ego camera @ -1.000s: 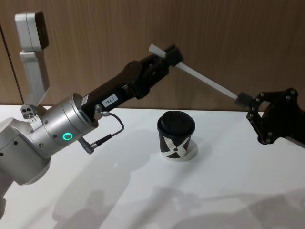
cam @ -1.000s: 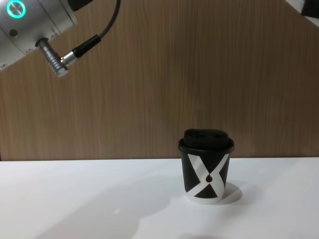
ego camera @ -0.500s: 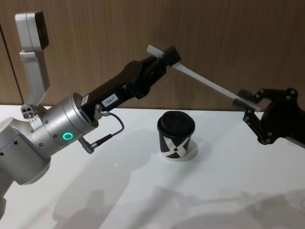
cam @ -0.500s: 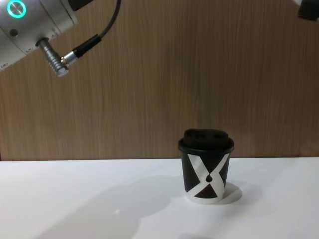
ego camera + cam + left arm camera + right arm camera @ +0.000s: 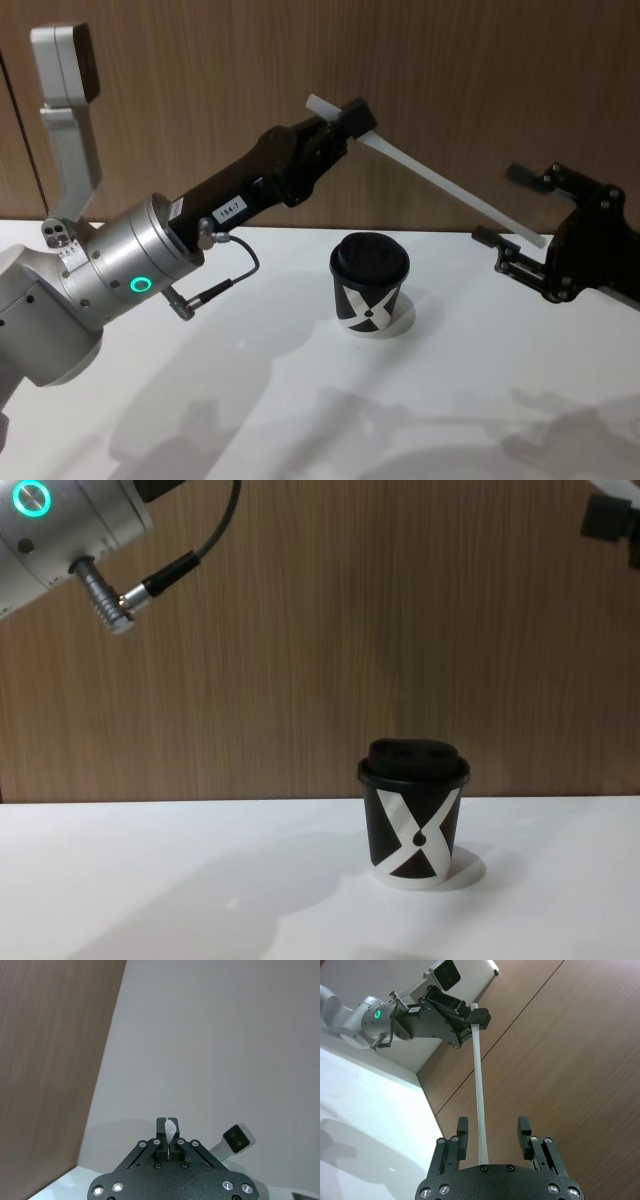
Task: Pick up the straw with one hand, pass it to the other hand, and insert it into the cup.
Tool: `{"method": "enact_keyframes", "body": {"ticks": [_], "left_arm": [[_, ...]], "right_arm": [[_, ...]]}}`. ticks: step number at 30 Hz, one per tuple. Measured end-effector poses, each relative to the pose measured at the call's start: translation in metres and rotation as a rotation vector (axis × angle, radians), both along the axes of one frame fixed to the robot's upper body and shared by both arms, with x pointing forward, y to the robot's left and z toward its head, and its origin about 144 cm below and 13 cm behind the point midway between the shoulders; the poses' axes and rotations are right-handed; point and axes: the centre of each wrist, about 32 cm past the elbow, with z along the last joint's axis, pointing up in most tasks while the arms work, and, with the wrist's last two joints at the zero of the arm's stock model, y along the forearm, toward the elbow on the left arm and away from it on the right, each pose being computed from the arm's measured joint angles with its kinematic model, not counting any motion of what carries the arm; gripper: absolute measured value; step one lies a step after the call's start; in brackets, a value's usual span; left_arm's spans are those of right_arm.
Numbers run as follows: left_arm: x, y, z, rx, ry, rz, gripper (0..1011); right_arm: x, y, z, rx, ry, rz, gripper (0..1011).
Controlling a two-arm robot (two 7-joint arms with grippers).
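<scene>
Grips the straw (image 5: 430, 175) near its upper end with the left hand (image 5: 355, 118), jaws pinched shut on it, a short stub poking out past them. Slants the straw down and rightward from those jaws, above the lidded cup (image 5: 370, 285) standing upright on the counter (image 5: 300, 400), lower than both sets of jaws and between them. Brackets the straw's lower end with the right hand (image 5: 497, 205), jaws spread wide, one on each side, neither touching it.

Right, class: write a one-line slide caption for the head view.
Left gripper holds the straw above the lidded cup; right gripper, jaws open, flanks its lower end.
</scene>
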Motion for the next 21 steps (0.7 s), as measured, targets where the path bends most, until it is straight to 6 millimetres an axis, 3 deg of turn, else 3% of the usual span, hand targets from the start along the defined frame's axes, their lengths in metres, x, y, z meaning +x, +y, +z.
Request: {"method": "enact_keyframes", "body": {"ticks": [3, 11, 14, 21], "left_arm": [[-0.001, 0.002, 0.002, 0.021, -0.015, 0.033, 19], [-0.002, 0.009, 0.009, 0.087, -0.061, 0.110, 18], [-0.003, 0.012, 0.013, 0.123, -0.084, 0.142, 19], [-0.005, 0.018, 0.024, 0.213, -0.134, 0.207, 18]], "right_arm": [[0.000, 0.000, 0.000, 0.000, 0.000, 0.000, 709], [0.000, 0.000, 0.000, 0.000, 0.000, 0.000, 938], [0.000, 0.000, 0.000, 0.000, 0.000, 0.000, 999], [0.000, 0.000, 0.000, 0.000, 0.000, 0.000, 1001]]}}
